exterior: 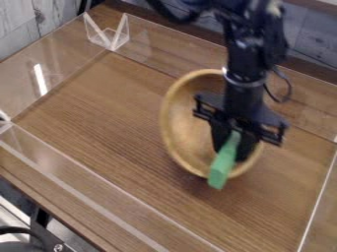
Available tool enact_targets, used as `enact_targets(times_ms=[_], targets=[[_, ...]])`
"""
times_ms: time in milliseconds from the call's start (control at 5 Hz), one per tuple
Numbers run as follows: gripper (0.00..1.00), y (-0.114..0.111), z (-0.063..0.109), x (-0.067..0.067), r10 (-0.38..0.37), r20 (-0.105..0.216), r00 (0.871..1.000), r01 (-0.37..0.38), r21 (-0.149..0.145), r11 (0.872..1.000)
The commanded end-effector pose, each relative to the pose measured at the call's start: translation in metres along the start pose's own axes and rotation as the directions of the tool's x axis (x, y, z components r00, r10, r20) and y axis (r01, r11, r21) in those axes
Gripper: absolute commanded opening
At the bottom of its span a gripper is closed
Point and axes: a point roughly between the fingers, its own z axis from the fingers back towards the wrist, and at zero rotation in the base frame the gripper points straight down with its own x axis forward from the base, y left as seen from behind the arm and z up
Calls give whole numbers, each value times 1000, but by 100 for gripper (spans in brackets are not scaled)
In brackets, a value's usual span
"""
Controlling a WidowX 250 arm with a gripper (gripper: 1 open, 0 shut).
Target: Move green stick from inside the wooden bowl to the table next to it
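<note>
Carry-out step: your end effector (239, 140) looks clamped on the stick (226, 165), which shows against the bowl's (179, 120) near-right rim, so lift it free without dragging the bowl, then lower onto the near-right desk (270, 212).

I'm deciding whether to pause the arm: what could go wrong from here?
The round light-tan wooden bowl looks tipped against the black tool, so it might drag along or topple onto the brown wood-grain table.
The bright green rectangular stick overlaps the bowl's near rim in this view; it could catch there and twist or slip from the tool.
</note>
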Motion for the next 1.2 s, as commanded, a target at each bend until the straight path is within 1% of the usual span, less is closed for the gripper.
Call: enact_targets(times_ms=[0, 200, 400, 800, 1000], targets=[[0, -15, -4, 1, -10, 39, 999, 10, -12, 1000], [0, -2, -1, 0, 13, 44, 999, -13, -11, 1000], [0, 5, -1, -1, 20, 41, 999, -19, -13, 1000], [0, 9, -7, -4, 39, 35, 999, -39, -17, 999], [100, 10, -9, -6, 44, 28, 999, -44, -16, 999]])
